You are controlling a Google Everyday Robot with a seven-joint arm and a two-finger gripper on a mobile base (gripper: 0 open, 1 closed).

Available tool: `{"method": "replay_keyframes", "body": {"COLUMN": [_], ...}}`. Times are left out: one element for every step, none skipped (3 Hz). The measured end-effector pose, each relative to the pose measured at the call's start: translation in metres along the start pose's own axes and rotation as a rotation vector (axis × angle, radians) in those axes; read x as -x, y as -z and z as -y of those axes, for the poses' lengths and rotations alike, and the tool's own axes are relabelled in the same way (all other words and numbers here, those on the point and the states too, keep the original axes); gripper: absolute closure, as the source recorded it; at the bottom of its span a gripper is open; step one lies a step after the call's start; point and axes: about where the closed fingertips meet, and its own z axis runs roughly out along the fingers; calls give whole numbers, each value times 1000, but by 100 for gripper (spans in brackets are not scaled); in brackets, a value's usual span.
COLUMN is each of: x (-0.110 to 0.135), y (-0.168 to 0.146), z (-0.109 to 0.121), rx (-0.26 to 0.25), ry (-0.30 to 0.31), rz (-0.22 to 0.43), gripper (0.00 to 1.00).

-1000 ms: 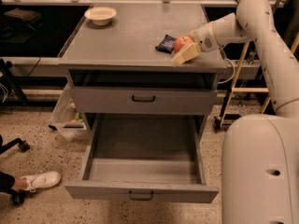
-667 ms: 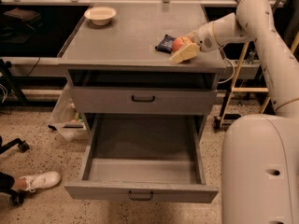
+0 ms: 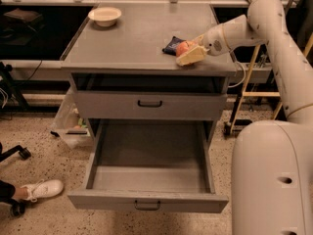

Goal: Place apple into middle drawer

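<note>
One claw (image 3: 189,54) at apple (image 3: 183,46) atop grey cabinet (image 3: 132,38) — speckled floor (image 3: 41,158) below.

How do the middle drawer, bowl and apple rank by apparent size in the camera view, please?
1. middle drawer
2. bowl
3. apple, partly hidden beside the pincer at the cabinet top's right edge

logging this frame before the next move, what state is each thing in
apple: on the cabinet top, not yet in a drawer
gripper: at the apple, near the top's right edge
middle drawer: pulled open, no apple inside
upper drawer front: shut
snack packet: lying flat beside the apple
bowl: upright, far left corner
</note>
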Motion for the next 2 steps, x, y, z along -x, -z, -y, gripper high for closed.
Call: {"method": "replay_keyframes", "body": {"x": [-1, 11], "y": [18, 82], "z": [-32, -66], "rx": [94, 73], "ry": [-4, 48], "rz": [8, 51], "gripper": [89, 100]}}
